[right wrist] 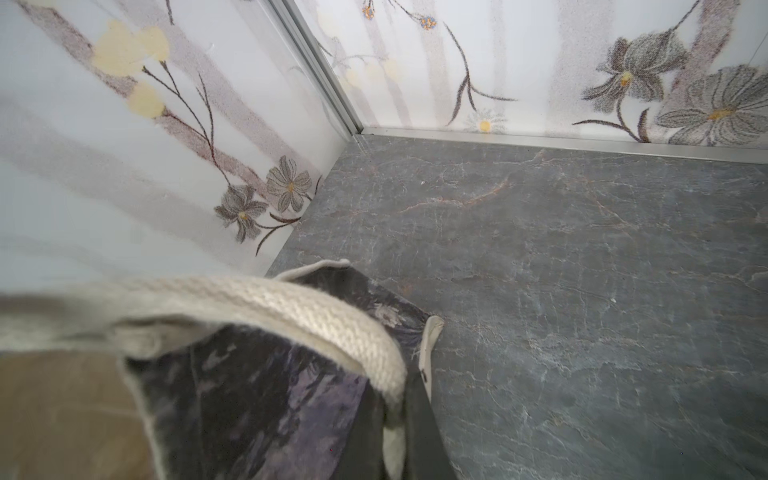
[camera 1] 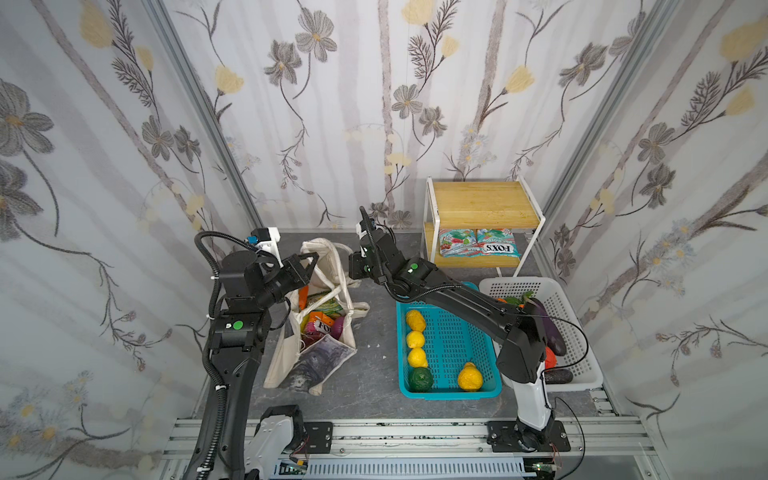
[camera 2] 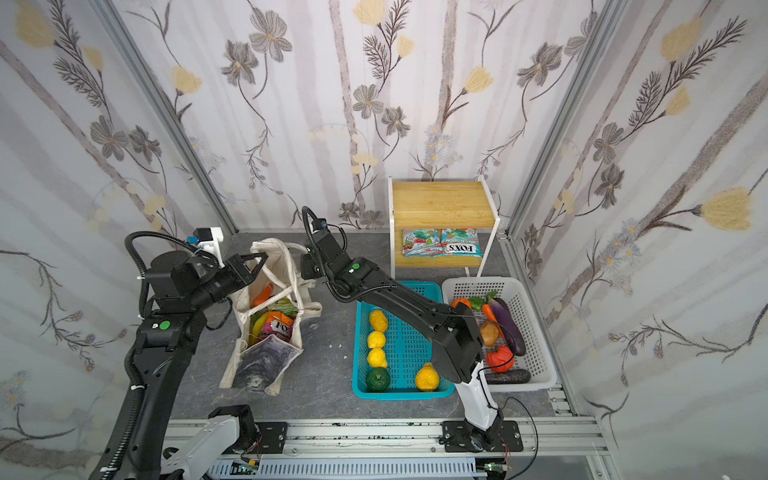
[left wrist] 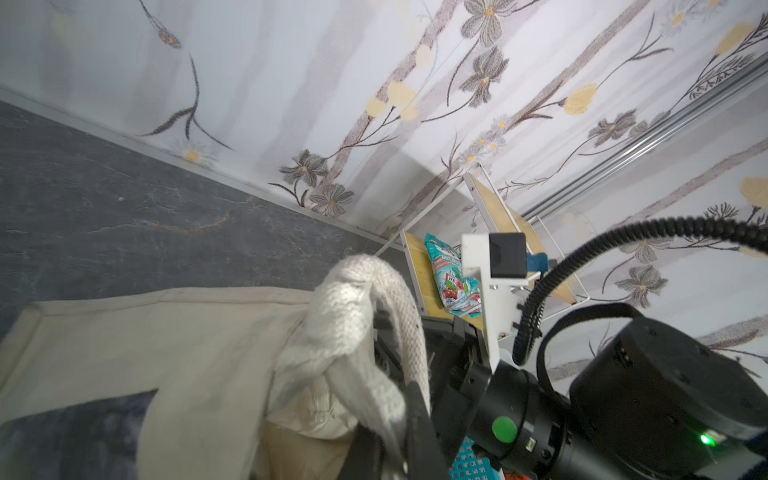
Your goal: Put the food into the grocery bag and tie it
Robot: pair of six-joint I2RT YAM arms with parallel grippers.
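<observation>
You're risking a spill here: the grocery bag is slumping on the bench with its mouth gaping and the food lying loose inside, so an uneven pull could be tipping it over. Just beyond, the left gripper is pinching one strap handle, jaws almost pressed together; the right gripper is pinching the other strap likewise. A slipping strap would be undoing your tie.

Both arms reach forward with elbows bent and wrists turned inward, the left gripper tip-to-tip near the right gripper, each with jaws pinched together on a strap of the grocery bag.
</observation>
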